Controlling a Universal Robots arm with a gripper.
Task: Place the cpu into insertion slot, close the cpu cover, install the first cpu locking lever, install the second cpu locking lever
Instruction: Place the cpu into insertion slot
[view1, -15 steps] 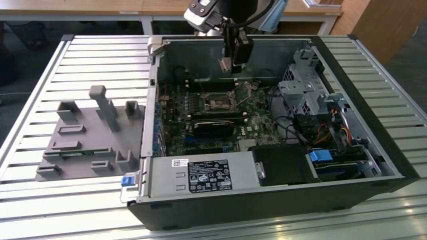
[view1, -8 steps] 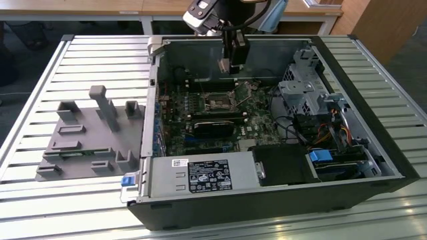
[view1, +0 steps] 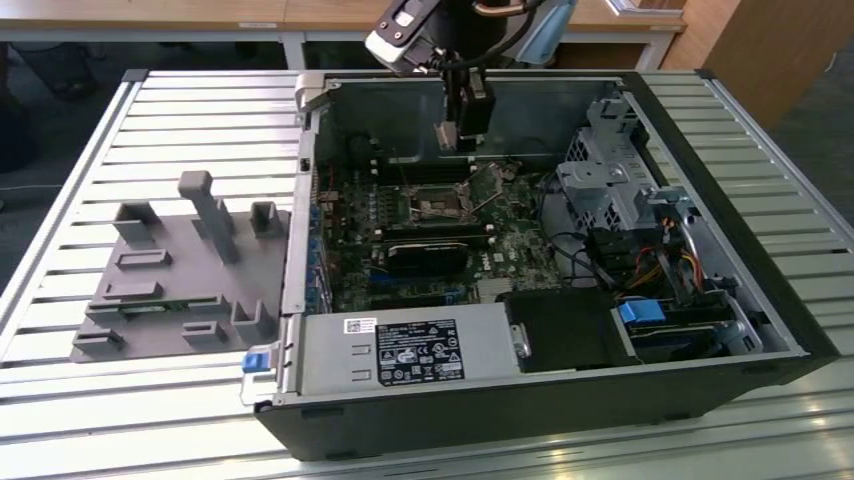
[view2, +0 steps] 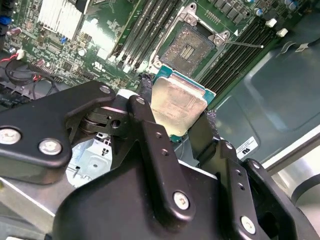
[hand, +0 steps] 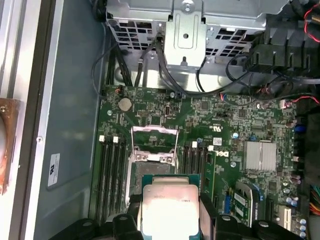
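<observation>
My gripper (view2: 176, 111) is shut on the cpu (view2: 179, 104), a pale silver square chip on a green backing, pinched at two opposite edges by the black fingers (view2: 145, 95). In the first wrist view the cpu (hand: 169, 207) hangs over the near edge of the insertion slot (hand: 150, 169). In the second wrist view the slot (view2: 192, 47) lies bare with its dark centre showing, a short way beyond the chip. The cpu cover (hand: 154, 139) stands swung up beside the slot. In the exterior view the gripper (view1: 458, 140) hangs inside the open computer case, above the slot (view1: 438, 205).
Memory slots (hand: 111, 170) flank the socket on both sides. A thin silvery lever (view2: 245, 44) sticks out beside the slot. A finned heatsink (hand: 260, 155), a metal drive cage (view1: 607, 190) with cables and a power supply (view1: 400, 355) crowd the case. A grey fixture (view1: 174, 270) sits on the slatted table.
</observation>
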